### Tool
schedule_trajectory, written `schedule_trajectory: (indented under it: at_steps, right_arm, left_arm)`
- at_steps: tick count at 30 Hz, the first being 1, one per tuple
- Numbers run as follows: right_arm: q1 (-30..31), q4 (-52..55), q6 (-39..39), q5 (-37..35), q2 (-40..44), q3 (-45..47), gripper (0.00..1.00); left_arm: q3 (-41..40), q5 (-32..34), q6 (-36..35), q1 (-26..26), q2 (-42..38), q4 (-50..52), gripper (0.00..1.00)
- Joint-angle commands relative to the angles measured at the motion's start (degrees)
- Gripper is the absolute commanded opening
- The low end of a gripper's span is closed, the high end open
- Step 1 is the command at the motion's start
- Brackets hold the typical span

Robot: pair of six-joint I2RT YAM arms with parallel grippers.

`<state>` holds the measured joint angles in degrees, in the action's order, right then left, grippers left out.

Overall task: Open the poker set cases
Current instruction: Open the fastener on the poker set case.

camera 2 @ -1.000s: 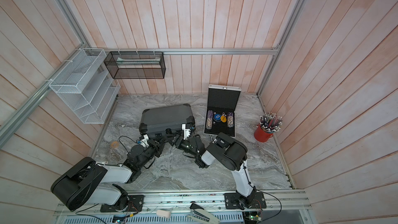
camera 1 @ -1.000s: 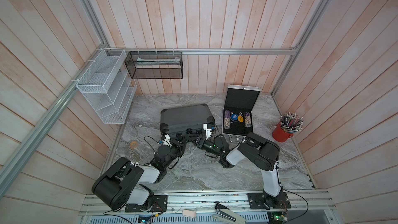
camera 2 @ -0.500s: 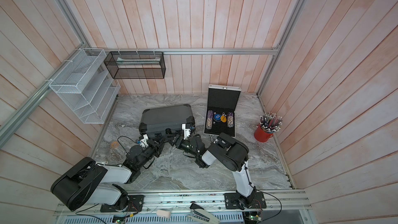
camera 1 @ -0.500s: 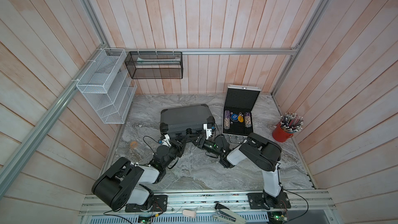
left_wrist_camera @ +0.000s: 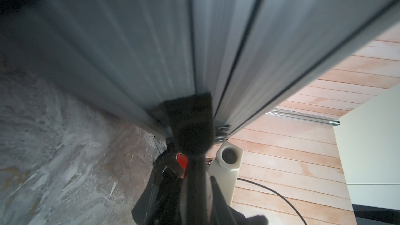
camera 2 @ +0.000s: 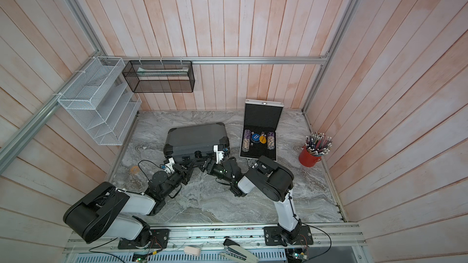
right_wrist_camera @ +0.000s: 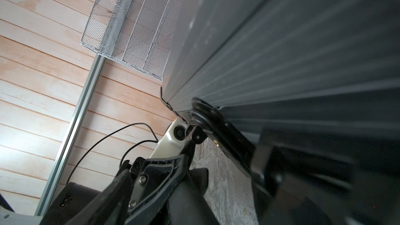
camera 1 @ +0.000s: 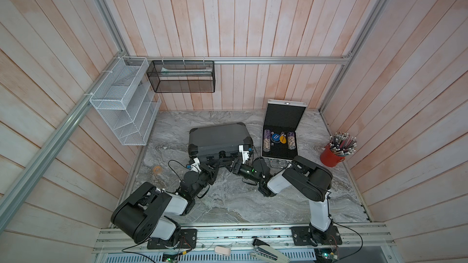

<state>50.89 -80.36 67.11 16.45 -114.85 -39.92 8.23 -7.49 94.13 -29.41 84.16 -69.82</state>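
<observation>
- The silver case [camera 1: 283, 115], far right, already stands open. The dark grey case [camera 1: 217, 136], mid-table, is closed.
- The left gripper [camera 1: 219, 160], fingers pinched together, presses at its near seam. The right gripper [camera 1: 231, 163], jaws spread, is just beside it.
- Pry upward evenly at that near edge. Otherwise the case will likely slide toward the far wall.

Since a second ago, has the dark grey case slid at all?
No. In both top views the dark grey case sits at the same gap from the open silver case as before.
</observation>
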Motion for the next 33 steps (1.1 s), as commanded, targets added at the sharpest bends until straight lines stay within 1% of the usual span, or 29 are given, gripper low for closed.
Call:
schedule_trajectory:
  at_steps: [1,4,7,10,15,25,27,30,33]
  right_arm:
    - [0.87,-8.19,-0.91,4.82,4.52,-1.12,0.86]
    - [0.88,-8.59,-0.78,4.83,4.96,-1.04,0.86]
    - [0.88,-8.9,-0.58,5.47,5.48,-1.43,0.84]
    - [0.87,-8.58,-0.54,5.79,5.95,-1.39,0.84]
    - [0.96,-11.49,1.63,6.27,6.39,-0.56,0.83]
    - [0.97,-14.0,3.63,6.25,7.62,0.62,0.83]
    - [0.91,-11.81,2.96,5.98,8.11,0.83,0.83]
    - [0.66,-8.77,1.79,3.52,9.21,2.41,0.86]
    - [0.45,-0.57,-1.04,1.56,11.37,3.32,0.87]
  left_arm:
    - [1.36,-3.31,0.97,0.15,2.54,-6.99,0.05]
    - [1.09,-3.56,2.38,0.09,5.59,-11.17,0.04]
    - [1.18,-3.67,2.82,0.05,7.19,-13.07,0.03]
    - [1.78,-3.65,2.38,0.1,6.83,-12.07,0.03]
    - [2.87,-3.51,1.72,0.2,6.01,-8.84,0.03]
    - [4.5,-5.19,4.52,0.14,12.8,-16.81,0.02]
    - [4.43,-5.01,4.29,0.14,12.87,-17.73,0.02]
    - [4.13,-4.64,2.86,0.27,10.19,-14.18,0.02]
    - [3.45,-3.96,1.58,0.87,6.56,-11.0,0.02]
